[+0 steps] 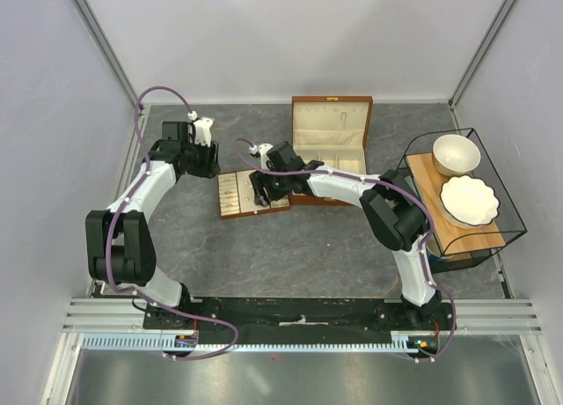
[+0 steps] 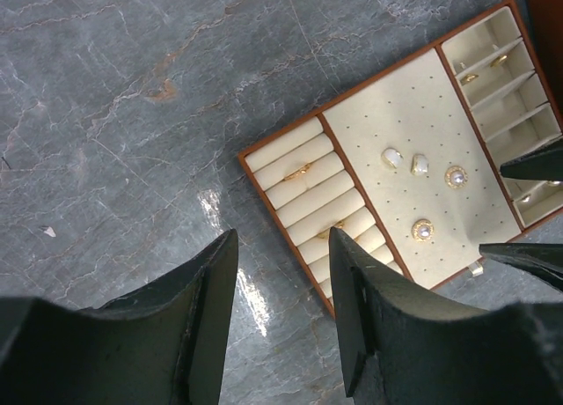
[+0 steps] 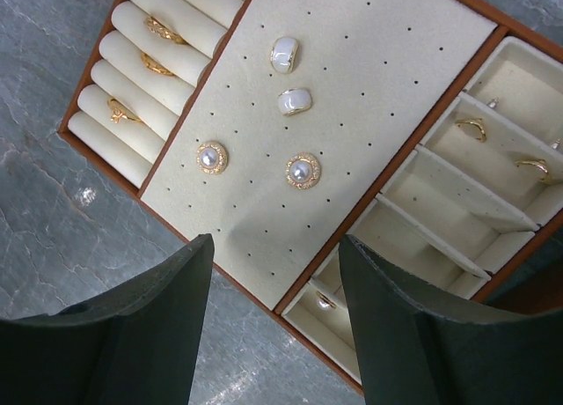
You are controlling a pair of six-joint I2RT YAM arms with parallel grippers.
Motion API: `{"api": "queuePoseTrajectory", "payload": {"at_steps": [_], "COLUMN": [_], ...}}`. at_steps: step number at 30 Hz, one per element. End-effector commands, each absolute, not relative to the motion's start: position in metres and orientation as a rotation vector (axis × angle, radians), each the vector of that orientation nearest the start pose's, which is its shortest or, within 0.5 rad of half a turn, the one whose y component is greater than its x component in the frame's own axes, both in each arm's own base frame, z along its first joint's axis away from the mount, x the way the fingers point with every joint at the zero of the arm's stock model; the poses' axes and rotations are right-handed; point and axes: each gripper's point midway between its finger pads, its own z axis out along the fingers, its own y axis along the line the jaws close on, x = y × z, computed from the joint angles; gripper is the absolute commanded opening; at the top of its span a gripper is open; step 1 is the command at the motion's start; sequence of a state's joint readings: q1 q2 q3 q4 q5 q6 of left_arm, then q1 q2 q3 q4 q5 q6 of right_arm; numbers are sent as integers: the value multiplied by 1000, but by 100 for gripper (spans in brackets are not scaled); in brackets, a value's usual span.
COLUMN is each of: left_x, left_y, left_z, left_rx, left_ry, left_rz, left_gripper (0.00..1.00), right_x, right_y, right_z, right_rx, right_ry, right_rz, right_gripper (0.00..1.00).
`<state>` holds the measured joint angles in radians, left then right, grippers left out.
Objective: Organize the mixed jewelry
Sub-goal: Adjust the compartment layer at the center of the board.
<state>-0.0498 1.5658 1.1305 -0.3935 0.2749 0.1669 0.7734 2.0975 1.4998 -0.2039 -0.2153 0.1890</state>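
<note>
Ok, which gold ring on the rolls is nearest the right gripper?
The ring lowest in the right wrist view, nearest the right gripper; the others sit farther up the rolls.

Gold rings (image 3: 163,31), white studs (image 3: 286,55); cream, brown-rimmed tray (image 3: 396,62); grey veined table (image 3: 53,211).

Tabletop (image 1: 290,255): dark grey stone-look slab with pale veins and one rusty streak (image 2: 163,90).

Light: soft and even from above, with a small bright glare patch (image 2: 215,213) on the slab.

Walls (image 1: 281,35): plain pale panels on three sides, faint lilac cast.

Slanted metal posts (image 1: 95,35) stand at both back corners.

Black wire rack (image 1: 512,200) sits at the right edge, a wooden board (image 1: 457,238) inside it.

Ribbed aluminium rail (image 1: 97,315) runs along the near edge.
</note>
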Motion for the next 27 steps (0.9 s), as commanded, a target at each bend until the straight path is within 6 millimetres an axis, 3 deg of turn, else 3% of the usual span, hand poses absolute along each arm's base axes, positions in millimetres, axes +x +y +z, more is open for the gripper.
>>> {"api": "queuePoseTrajectory", "payload": {"at_steps": [1, 8, 14, 17, 19, 23, 27], "left_x": [404, 403, 402, 402, 401, 400, 401], "left_y": [-63, -63, -59, -58, -58, -55, -56], "left_z": [146, 147, 146, 148, 152, 155, 153], "left_rx": [371, 372, 374, 368, 366, 360, 364], "left_ry": [2255, 2252, 2252, 2249, 2240, 2229, 2229], "left_rz": [-289, -286, -264, -261, -258, -250, -252], "left_gripper": [53, 53, 53, 53, 53, 53, 53], "right_x": [353, 345, 315, 319, 328, 347, 349], "right_y": [418, 423, 447, 450, 444, 421, 398], "right_z": [58, 60, 68, 72, 79, 113, 141], "right_rx": [-799, -791, -858, -862, -841, -775, -738], "right_ry": [2301, 2304, 2280, 2255, 2240, 2179, 2122], "right_rz": [772, 824, 897, 844, 772, 600, 500], "right_gripper": [67, 66, 66, 65, 63, 62, 62]}}
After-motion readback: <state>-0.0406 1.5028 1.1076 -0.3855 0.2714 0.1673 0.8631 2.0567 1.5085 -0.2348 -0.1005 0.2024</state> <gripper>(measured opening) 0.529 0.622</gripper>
